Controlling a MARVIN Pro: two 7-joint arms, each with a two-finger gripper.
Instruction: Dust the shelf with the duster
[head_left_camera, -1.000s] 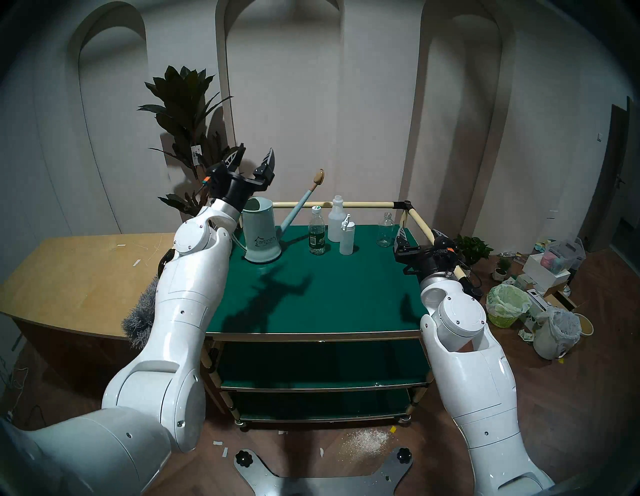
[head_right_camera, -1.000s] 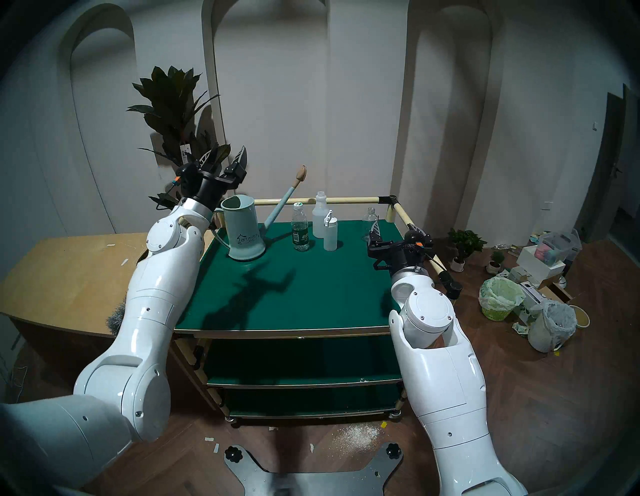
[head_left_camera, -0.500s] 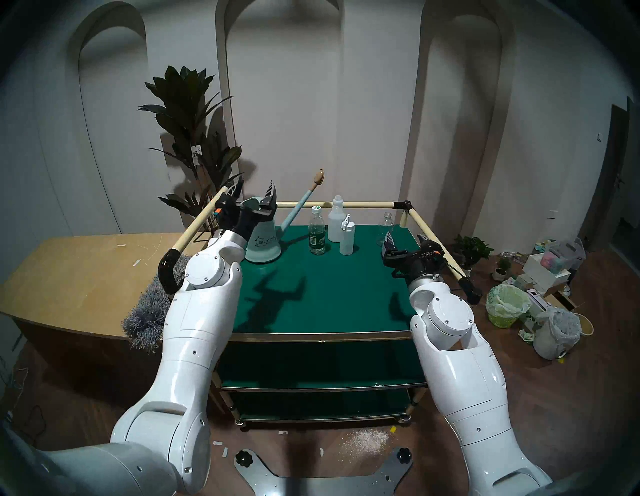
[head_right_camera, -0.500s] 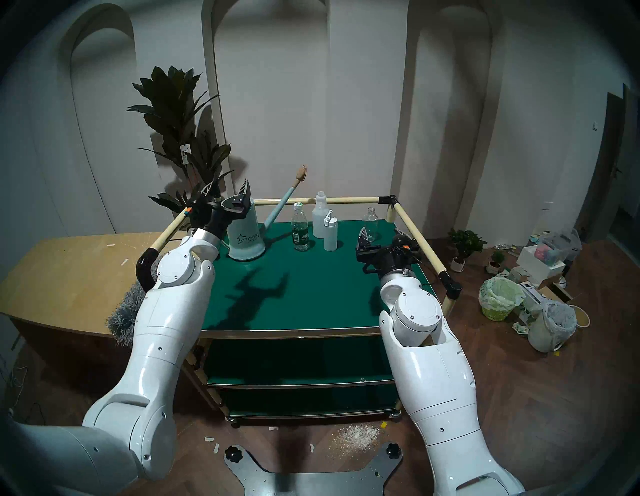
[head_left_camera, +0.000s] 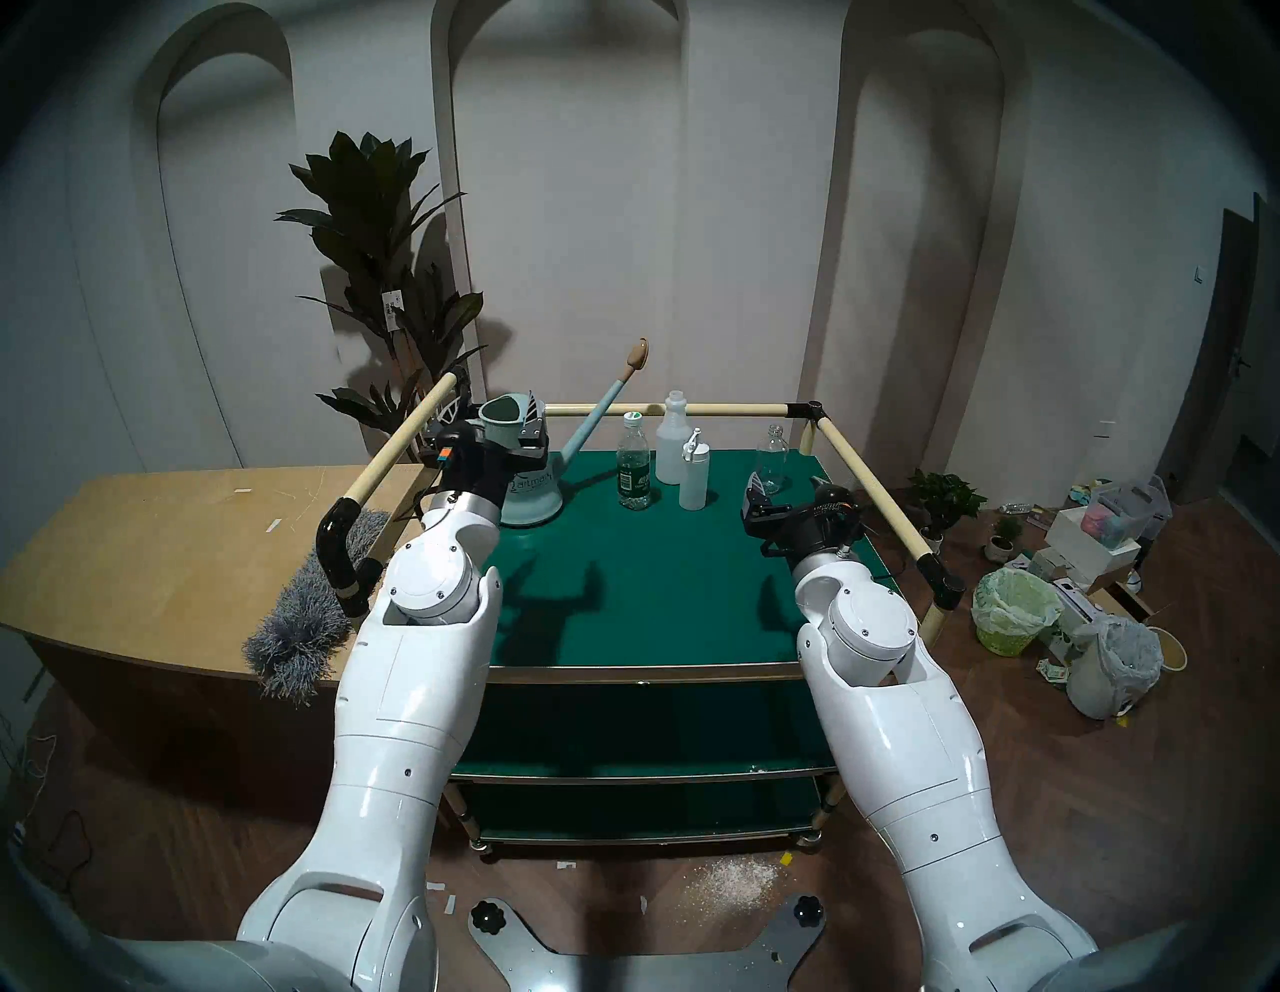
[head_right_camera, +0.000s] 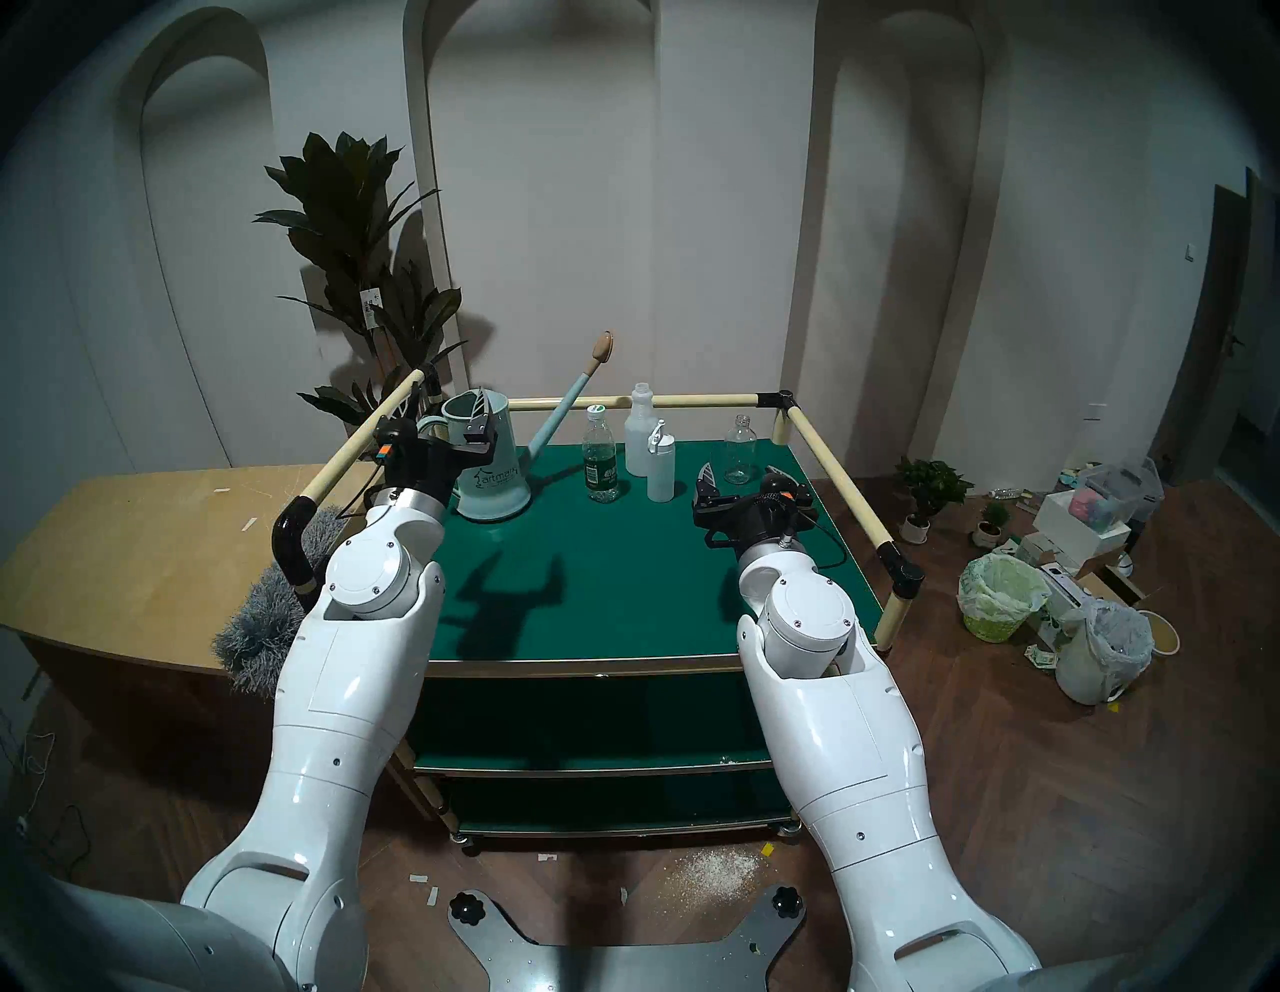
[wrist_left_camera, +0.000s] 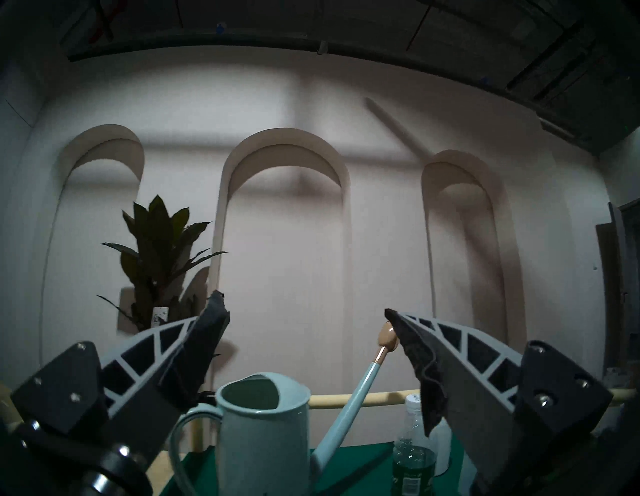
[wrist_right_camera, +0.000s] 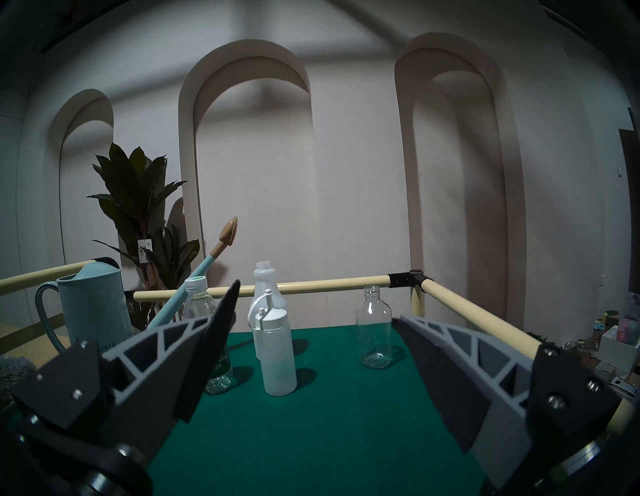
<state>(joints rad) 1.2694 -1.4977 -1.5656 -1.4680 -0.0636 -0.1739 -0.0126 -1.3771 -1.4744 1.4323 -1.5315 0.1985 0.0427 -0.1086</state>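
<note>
Head views, left gripper (head_left_camera: 495, 422): spread wide and empty; it has dropped and come inward to the watering can (head_left_camera: 525, 478) at the shelf's (head_left_camera: 665, 575) far left corner.
Head views, right gripper (head_left_camera: 789, 488): fingers apart, empty; moved in from the right rail, over the shelf's right edge.
Head views, duster (head_left_camera: 305, 616): unmoved on the wooden table (head_left_camera: 138, 554), beyond the shelf's left edge.
Left wrist view: open fingers (wrist_left_camera: 204, 339) frame the can.
Right wrist view: open fingers (wrist_right_camera: 214, 336) frame the bottles (wrist_right_camera: 275, 350).

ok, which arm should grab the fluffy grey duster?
Left, probably. The fluffy grey microfibre duster lies on the tan wooden table just outside the cart's left rail, beside the left arm. The left hand is open; the right hand hovers on the far side.
</note>
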